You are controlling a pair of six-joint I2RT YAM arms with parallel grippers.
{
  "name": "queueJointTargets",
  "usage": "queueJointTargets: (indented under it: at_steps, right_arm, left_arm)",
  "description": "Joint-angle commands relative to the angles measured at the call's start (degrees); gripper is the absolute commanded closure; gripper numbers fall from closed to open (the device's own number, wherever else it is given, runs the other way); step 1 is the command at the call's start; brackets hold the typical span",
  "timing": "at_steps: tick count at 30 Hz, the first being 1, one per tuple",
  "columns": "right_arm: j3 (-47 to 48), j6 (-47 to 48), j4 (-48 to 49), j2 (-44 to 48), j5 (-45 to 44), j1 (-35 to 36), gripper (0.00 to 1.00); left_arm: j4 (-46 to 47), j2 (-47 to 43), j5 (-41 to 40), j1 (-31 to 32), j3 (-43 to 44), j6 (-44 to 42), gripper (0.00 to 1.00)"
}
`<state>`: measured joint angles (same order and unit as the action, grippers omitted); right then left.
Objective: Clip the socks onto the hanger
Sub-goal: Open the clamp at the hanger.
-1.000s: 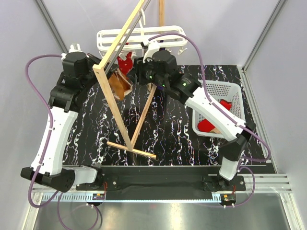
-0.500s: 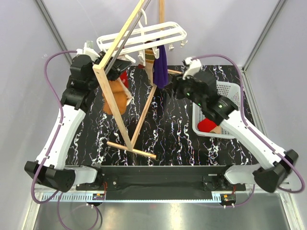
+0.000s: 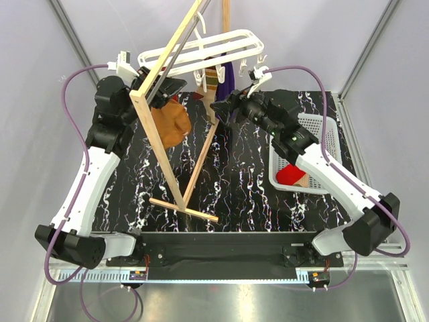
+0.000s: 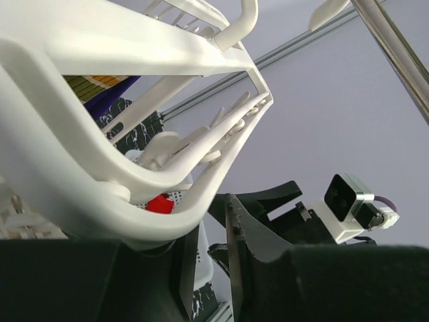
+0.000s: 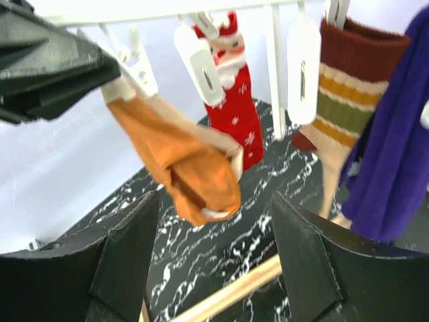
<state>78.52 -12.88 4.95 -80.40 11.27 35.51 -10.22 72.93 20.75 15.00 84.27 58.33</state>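
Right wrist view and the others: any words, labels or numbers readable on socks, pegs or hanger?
No readable text in any view.
Red sock: Santa picture and white flecks, no letters.
Pegs: plain white.
Hanger: bare white plastic.
Small part on the front rail, top view: too small to read.

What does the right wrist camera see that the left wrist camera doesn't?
Only the right wrist view: an orange sock and a red Santa sock hanging from pegs. Only the left wrist view: the other arm's little camera and a metal pole. Both: the white hanger, a striped sock and a purple sock, though the left view catches only slivers of those two.
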Motion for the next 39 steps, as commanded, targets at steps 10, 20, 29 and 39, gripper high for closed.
queueJointTargets:
  at_steps: [10, 20, 29, 39]
  right_arm:
    - [9.98, -1.97, 9.99, -8.45, 1.91, -0.17, 0.25]
    - [13.94, 1.81, 12.01, -14.17, 1.92, 0.62, 0.18]
    - [14.20, 1.90, 15.17, -16.45, 2.44, 0.53, 0.21]
    - [17.19, 0.40, 16.23, -19.44, 3.06, 0.71, 0.27]
  left_arm:
    - [5.82, -0.24, 4.47, -2.00, -0.77, 1.35, 0.74]
    - [5.91, -0.33, 4.47, -2.08, -0.86, 1.18, 0.74]
    - [5.82, -0.15, 4.30, -2.08, -0.86, 1.00, 0.74]
    - [6.09, -0.07, 4.38, -2.00, -1.12, 1.00, 0.74]
